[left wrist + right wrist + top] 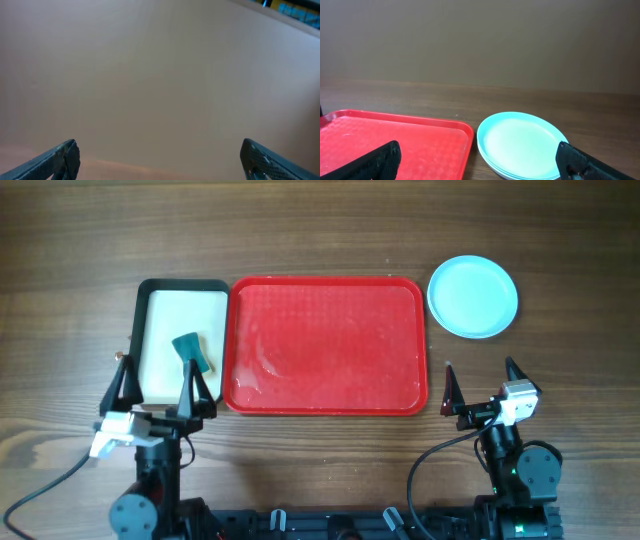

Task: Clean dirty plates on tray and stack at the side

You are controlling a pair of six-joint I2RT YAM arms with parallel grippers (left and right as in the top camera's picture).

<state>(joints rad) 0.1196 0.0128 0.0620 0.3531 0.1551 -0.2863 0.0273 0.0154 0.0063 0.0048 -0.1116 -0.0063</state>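
The red tray (325, 345) lies in the middle of the table with nothing on it, only wet smears. A stack of plates (473, 296) with a pale blue one on top rests on the wood just right of the tray; in the right wrist view the plates (520, 145) sit beside the tray (395, 140) corner. My right gripper (480, 388) hovers open in front of the stack, empty. Near the table's front left, my left gripper (160, 392) stands open and empty; its wrist view shows only blurred surface between wide fingertips (65, 157).
A smaller black-rimmed cream tray (180, 340) lies against the red tray's left side, with a teal sponge (192, 352) on it. Bare wooden table surrounds everything.
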